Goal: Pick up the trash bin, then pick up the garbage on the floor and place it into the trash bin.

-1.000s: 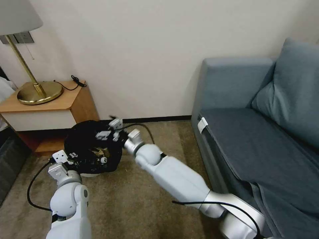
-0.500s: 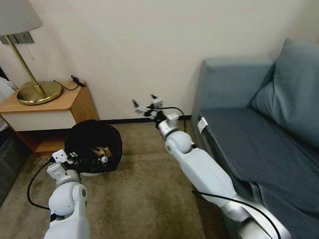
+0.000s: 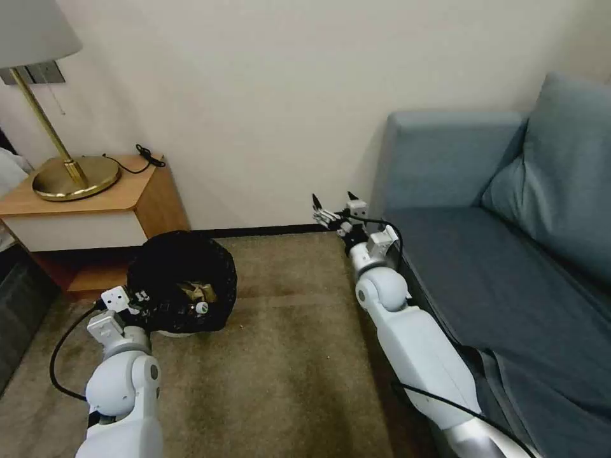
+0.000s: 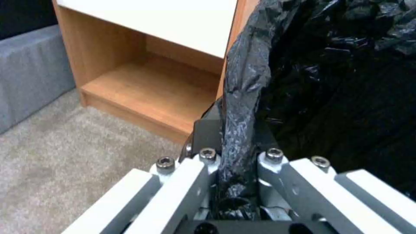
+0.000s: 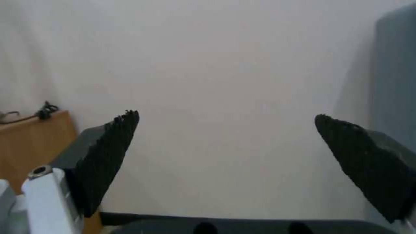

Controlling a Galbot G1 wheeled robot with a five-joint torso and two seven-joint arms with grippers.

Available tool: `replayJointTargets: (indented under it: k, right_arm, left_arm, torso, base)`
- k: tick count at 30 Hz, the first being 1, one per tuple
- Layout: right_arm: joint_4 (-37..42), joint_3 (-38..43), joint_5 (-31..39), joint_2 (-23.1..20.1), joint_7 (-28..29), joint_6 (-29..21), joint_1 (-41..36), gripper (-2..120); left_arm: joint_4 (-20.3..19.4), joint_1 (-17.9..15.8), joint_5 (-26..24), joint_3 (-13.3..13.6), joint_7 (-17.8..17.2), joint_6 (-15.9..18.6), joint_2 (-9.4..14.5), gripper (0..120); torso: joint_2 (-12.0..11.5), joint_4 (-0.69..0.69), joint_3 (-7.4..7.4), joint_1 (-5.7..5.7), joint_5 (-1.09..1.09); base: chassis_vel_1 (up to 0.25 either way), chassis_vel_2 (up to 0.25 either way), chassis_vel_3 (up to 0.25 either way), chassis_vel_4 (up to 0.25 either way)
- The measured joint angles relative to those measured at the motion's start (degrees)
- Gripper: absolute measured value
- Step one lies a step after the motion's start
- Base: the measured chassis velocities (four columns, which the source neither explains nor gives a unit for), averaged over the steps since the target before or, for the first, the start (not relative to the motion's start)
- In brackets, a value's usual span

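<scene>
A: Eyes on the left end effector (image 3: 145, 299) first. It's clamped tight on the crinkly black liner at the rim of the trash bin (image 3: 181, 280), low on the robot's left.

B: The left wrist view backs that up: a fold of black plastic (image 4: 237, 107) is pinched right between the two fingers, jaws closed on it.

A: And the bin itself sits just in front of the wooden nightstand (image 3: 95, 210), over the brown carpet (image 3: 286, 356). Whether its base touches the floor, I can't tell.

B: There's garbage (image 3: 194, 292) inside, brownish and gold scraps down in the liner.

A: Now the right end effector (image 3: 334, 207). It's up in the air near the wall, just beside the arm of the blue sofa (image 3: 484, 254), well apart from the bin.

B: Wide open, too. In the right wrist view the two black fingertips (image 5: 108, 156) stand far apart with bare wall between them, nothing held.

A: A brass lamp (image 3: 67, 172) stands on the nightstand's surface.
</scene>
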Motion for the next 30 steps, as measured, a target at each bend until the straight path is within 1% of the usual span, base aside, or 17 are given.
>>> replayJointTargets:
  k: [3,6,9,10,12,13,14,15,17,18,19,20,22,23,24,25,30]
  right_arm:
    - [0.12,1.11,-0.29,0.0,-0.25,0.35,-1.02,100]
    - [0.18,1.93,-0.45,-0.02,-0.69,0.8,-2.05,100]
    - [0.16,2.85,-0.56,-0.24,-1.51,1.45,-3.22,100]
    - [0.16,2.85,-0.56,-0.24,-1.51,1.45,-3.22,100]
    - [0.02,3.23,-0.53,-0.62,-1.9,1.81,-3.56,100]
    - [0.02,3.23,-0.53,-0.62,-1.9,1.81,-3.56,100]
    - [0.0,3.41,-0.46,-0.85,-2.24,1.96,-3.7,100]
    - [0.0,3.41,-0.46,-0.85,-2.24,1.96,-3.7,100]
    - [-0.07,3.86,-0.27,-1.14,-2.57,2.23,-3.88,100]
    - [-0.07,3.86,-0.27,-1.14,-2.57,2.23,-3.88,100]
    - [-0.14,4.14,-0.22,-1.18,-2.73,2.41,-4.05,100]
    - [-0.14,4.14,-0.22,-1.18,-2.73,2.41,-4.05,100]
    - [-0.17,4.36,-0.22,-1.18,-3.01,2.67,-4.59,100]
    - [-0.17,4.36,-0.22,-1.18,-3.01,2.67,-4.59,100]
    - [-0.32,4.33,-0.24,-1.35,-3.38,2.86,-4.77,100]
    - [-0.32,4.33,-0.24,-1.35,-3.38,2.86,-4.77,100]
    - [-0.5,4.09,-0.37,-2.19,-3.98,3.11,-4.31,100]
  left_arm:
    - [0.33,0.12,-0.44,-0.12,-0.11,-0.38,-0.15,3]
    - [0.81,-0.12,-1.29,-0.38,-1.08,-0.88,-0.42,3]
    - [1.73,-0.57,-3.92,-1.13,-4.04,-1.47,-0.73,3]
    - [1.73,-0.57,-3.92,-1.13,-4.04,-1.47,-0.73,3]
    - [2.26,-0.64,-7.22,-1.78,-6.36,-1.4,-0.85,3]
    - [2.26,-0.64,-7.22,-1.78,-6.36,-1.4,-0.85,3]
    - [2.57,-0.62,-10.08,-2.29,-7.84,-0.96,-0.8,3]
    - [2.57,-0.62,-10.08,-2.29,-7.84,-0.96,-0.8,3]
    - [3.8,-0.62,-13.28,-3.4,-9.5,-0.86,-0.36,3]
    - [3.8,-0.62,-13.28,-3.4,-9.5,-0.86,-0.36,3]
    - [4.67,-0.8,-15.19,-4.15,-10.48,-0.96,-0.05,3]
    - [4.67,-0.8,-15.19,-4.15,-10.48,-0.96,-0.05,3]
    - [6.21,-1.2,-17.34,-5.1,-11.17,-1.73,0.12,3]
    - [6.21,-1.2,-17.34,-5.1,-11.17,-1.73,0.12,3]
    - [7.14,-1.28,-18.87,-5.39,-11.52,-2.2,0.29,3]
    - [7.14,-1.28,-18.87,-5.39,-11.52,-2.2,0.29,3]
    - [9.2,-1.02,-23.41,-6.27,-12.09,-3.39,0.77,3]
  torso:
    - [0.0,0.0,0.0,0.0,0.0]
    - [0.0,0.0,0.0,0.0,0.0]
    - [0.0,0.0,0.0,0.0,0.0]
    - [0.0,0.0,0.0,0.0,0.0]
    - [0.0,0.0,0.0,0.0,0.0]
    - [0.0,0.0,0.0,0.0,0.0]
    - [0.0,0.0,0.0,0.0,0.0]
    - [0.0,0.0,0.0,0.0,0.0]
    - [0.0,0.0,0.0,0.0,-0.01]
    - [0.0,0.0,0.0,0.0,-0.01]
    - [0.0,0.0,0.0,0.0,0.0]
    - [0.0,0.0,0.0,0.0,0.0]
    - [0.0,0.01,0.0,0.0,-0.01]
    - [0.0,0.01,0.0,0.0,-0.01]
    - [0.0,0.0,0.0,0.0,0.0]
    - [0.0,0.0,0.0,0.0,0.0]
    - [0.0,0.0,0.0,0.0,-0.01]
  base:
    - [0.0,0.0,0.0,0.0]
    - [0.0,0.0,0.0,0.0]
    - [0.0,0.0,0.0,0.0]
    - [0.0,0.0,0.0,0.0]
    - [0.0,0.0,0.0,0.0]
    - [0.0,0.0,0.0,0.0]
    - [0.0,0.0,0.0,0.0]
    - [0.0,0.0,0.0,0.0]
    - [0.0,0.0,0.0,0.0]
    - [0.0,0.0,0.0,0.0]
    - [0.0,0.0,0.0,0.0]
    - [0.0,0.0,0.0,0.0]
    - [0.0,0.0,0.0,0.0]
    - [0.0,0.0,0.0,0.0]
    - [0.0,0.0,0.0,0.0]
    - [0.0,0.0,0.0,0.0]
    - [0.0,0.0,0.0,0.0]
